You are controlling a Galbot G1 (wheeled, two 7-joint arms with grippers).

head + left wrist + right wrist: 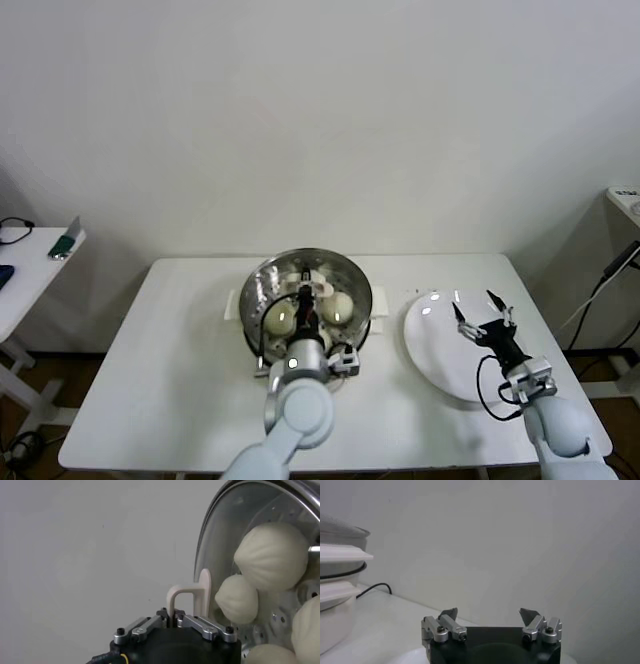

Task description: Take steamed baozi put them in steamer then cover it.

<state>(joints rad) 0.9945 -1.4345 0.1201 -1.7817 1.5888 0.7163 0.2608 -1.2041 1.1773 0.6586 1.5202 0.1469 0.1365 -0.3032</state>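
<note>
The steamer (262, 278) stands mid-table, shiny steel on a white base. The clear glass cover (220, 540) lies over it. Through the glass I see several cream-white baozi (272, 555), two of them plain in the head view (281, 320). My left gripper (172, 616) is shut on the cover's cream-white handle (192, 594), above the steamer's middle in the head view (304, 300). My right gripper (480, 312) is open and empty over the white plate (435, 350); its jaws stand wide apart in the right wrist view (490, 615).
The empty white plate lies right of the steamer, near the table's right edge. The steamer's side (337, 535) and a black cable (372, 589) show in the right wrist view. A small side table (40, 260) with objects stands at far left.
</note>
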